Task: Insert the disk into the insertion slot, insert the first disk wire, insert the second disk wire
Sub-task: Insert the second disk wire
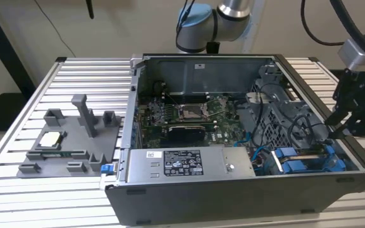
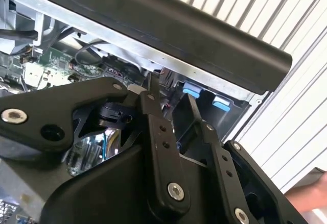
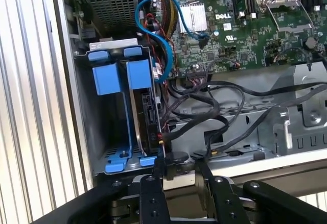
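In the insertion slot [image 3: 98, 128], the disk [image 3: 146, 118], edge-on, largely hidden.

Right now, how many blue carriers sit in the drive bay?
2, side by side: first carrier by the case wall, looking empty; second carrier holding the disk. Others may be hidden.

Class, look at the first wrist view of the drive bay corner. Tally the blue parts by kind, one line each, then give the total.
Blue carrier frames: 2
Blue cable: 1
Total: 3
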You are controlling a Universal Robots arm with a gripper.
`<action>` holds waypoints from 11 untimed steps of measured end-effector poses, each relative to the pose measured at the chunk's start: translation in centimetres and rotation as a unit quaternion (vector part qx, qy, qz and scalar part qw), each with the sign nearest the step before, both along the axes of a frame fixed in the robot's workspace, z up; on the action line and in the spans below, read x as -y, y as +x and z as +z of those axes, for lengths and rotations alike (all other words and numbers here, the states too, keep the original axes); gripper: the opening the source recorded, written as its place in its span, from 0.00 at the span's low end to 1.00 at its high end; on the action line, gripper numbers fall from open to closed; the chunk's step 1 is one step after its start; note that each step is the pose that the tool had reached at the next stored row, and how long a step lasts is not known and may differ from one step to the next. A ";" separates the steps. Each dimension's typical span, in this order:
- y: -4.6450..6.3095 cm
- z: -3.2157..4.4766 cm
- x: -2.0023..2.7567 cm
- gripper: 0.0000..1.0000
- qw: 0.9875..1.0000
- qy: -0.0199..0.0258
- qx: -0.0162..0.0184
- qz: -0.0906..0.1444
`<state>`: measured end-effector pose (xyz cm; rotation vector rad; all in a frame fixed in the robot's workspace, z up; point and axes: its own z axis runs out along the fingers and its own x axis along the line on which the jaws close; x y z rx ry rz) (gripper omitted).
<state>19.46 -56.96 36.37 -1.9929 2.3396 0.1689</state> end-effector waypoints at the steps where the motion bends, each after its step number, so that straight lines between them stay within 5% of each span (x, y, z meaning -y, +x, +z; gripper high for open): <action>1: 0.0 -0.07 0.10 0.38 1.000 0.002 0.000 0.000; 5: 0.0 -0.31 0.30 0.38 1.000 0.014 0.000 -0.004; 9: 0.0 -0.33 0.30 0.38 0.999 0.041 0.000 -0.010; 11: 0.0 -0.33 0.32 0.38 0.999 0.049 0.000 -0.011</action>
